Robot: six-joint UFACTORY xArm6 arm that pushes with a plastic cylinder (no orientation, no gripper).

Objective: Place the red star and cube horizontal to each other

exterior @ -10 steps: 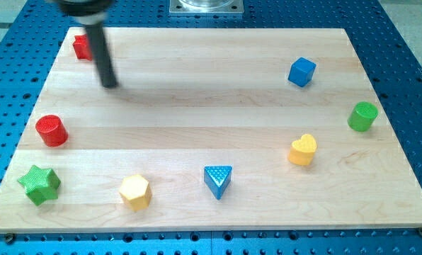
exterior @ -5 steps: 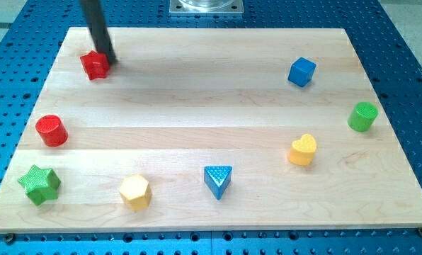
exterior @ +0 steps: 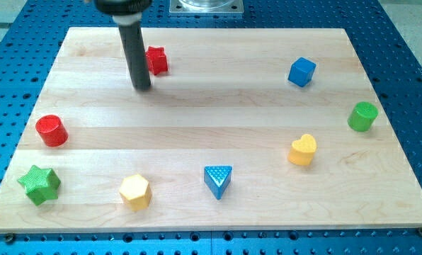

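In the camera view, the red star [exterior: 156, 60] lies near the view's top edge of the wooden counter [exterior: 211, 106], left of centre. The blue cube [exterior: 301, 71] sits well apart from it toward the view's right, only slightly lower on the board. My tip [exterior: 141, 88] rests on the counter just below and to the left of the red star, close beside it but seemingly not touching. The rod rises from there to the view's top, partly covering the star's left edge. This arm carries no grasping end effector, only the rod, so nothing is clasped or released; the blocks are merely pushed.

As to progress, I judge the task nearly done. Star and cube already stand in roughly the same row across the board, the star a little higher than the cube. What may remain is a small nudge of the star toward the view's bottom to level it with the cube.

The other blocks lie clear of that row: a red cylinder [exterior: 52, 130], green star [exterior: 40, 184], yellow hexagon [exterior: 135, 191], blue triangle [exterior: 218, 180], yellow heart [exterior: 303, 149] and green cylinder [exterior: 363, 116].
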